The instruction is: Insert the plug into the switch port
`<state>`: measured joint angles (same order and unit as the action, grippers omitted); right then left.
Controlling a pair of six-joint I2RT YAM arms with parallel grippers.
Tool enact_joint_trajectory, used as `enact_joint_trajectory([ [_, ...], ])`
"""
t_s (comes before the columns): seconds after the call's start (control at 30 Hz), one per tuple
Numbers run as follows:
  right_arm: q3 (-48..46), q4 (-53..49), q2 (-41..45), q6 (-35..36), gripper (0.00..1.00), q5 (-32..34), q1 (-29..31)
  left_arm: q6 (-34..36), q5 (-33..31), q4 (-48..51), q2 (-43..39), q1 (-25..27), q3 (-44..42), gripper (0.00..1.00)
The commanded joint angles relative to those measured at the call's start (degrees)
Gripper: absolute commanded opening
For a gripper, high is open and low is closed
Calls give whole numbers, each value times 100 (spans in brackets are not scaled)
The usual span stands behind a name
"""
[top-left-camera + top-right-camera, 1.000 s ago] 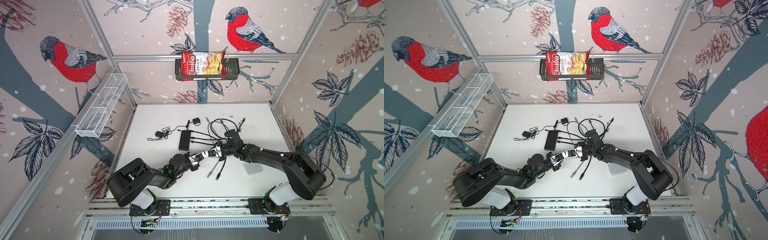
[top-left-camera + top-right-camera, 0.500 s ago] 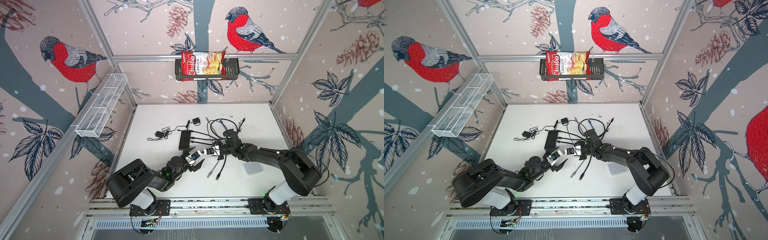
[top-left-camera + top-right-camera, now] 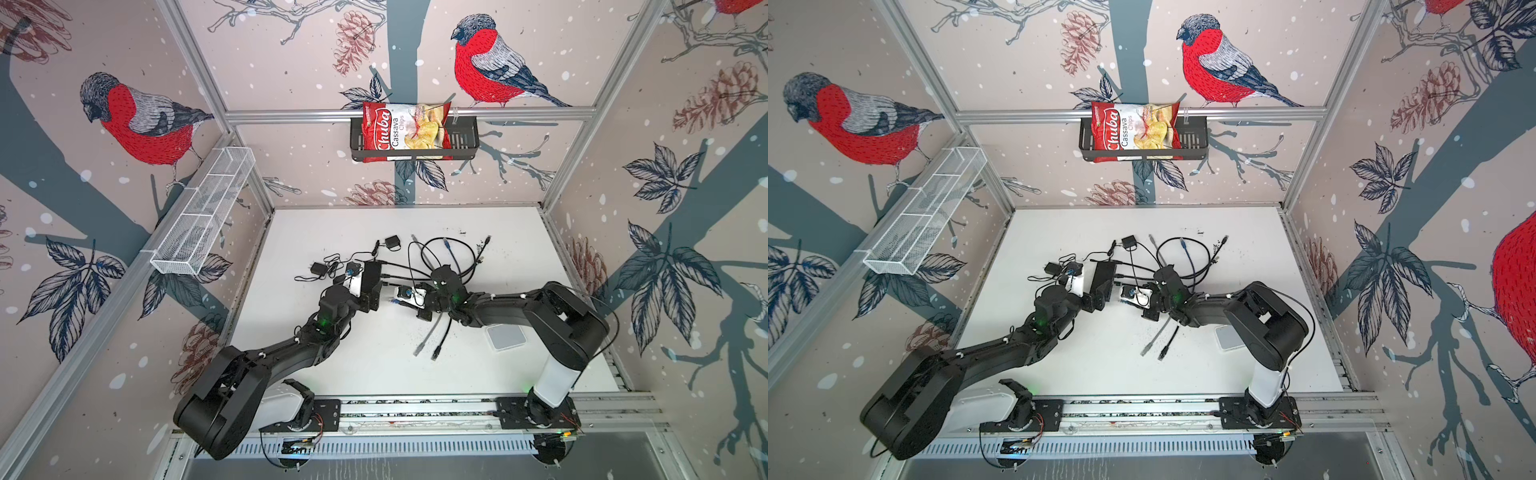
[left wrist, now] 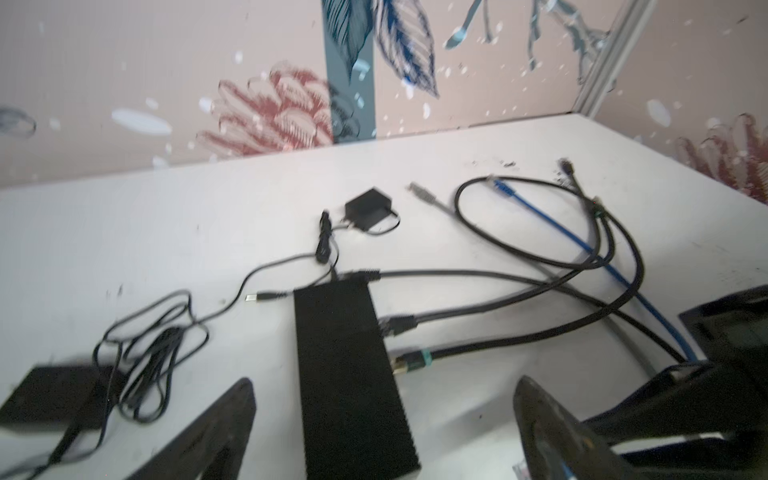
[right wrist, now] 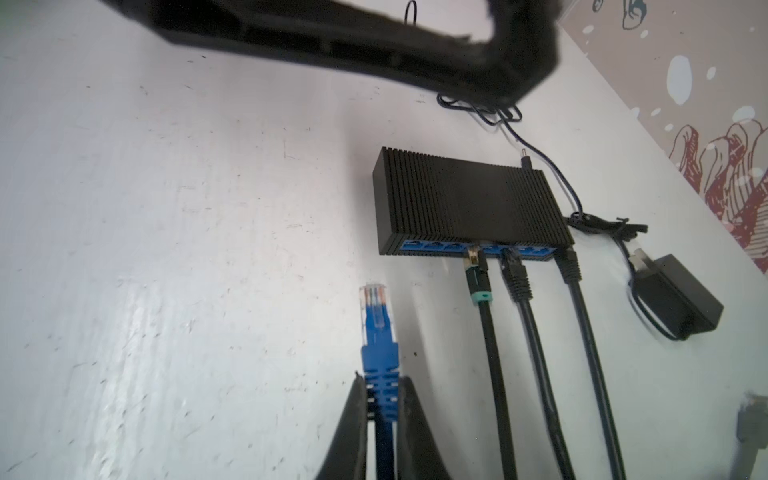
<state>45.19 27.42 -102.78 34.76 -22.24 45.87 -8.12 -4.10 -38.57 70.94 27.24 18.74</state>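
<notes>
The right gripper [image 5: 380,386] is clamped on the ribbed boot of the blue plug [image 5: 376,316]. The plug juts ahead of its fingertips, short of the switch [image 5: 465,199] and its port row [image 5: 440,246]. The left gripper [image 4: 384,384] stands wide apart and holds nothing, with the switch lying between its fingers. Beyond both grippers, a bag [image 3: 405,131] reads "Chuba Cassava Chips".

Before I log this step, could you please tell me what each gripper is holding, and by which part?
The right gripper pinches the blue plug by its ribbed boot, behind the clear connector. The left gripper is open, holding nothing.
</notes>
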Motion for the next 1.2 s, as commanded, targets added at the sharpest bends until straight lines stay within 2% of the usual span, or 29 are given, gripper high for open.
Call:
enact_joint_trajectory([
  [0.0, 166, 548, -228, -550, 4, 633, 135, -824, 409, 662, 58, -377, 84, 93],
  [0.17, 588, 513, -698, -787, 4, 910, 216, -1144, 971, 704, 392, -771, 252, 93],
  [0.3, 940, 142, -923, -819, 4, 1125, 290, -1134, 1230, 652, 832, -797, 478, 92],
  [0.57, 1035, 36, -1130, -1251, 4, 1212, 341, -1227, 1846, 742, 1694, -816, 985, 88],
  [0.8, 821, 346, -1149, -1428, 4, 1266, 392, -1365, 2026, 300, 2097, -826, 1007, 87],
  [1.17, 833, 633, -1189, -1455, 4, 1126, 507, -1369, 2053, 43, 2176, -824, 912, 85],
])
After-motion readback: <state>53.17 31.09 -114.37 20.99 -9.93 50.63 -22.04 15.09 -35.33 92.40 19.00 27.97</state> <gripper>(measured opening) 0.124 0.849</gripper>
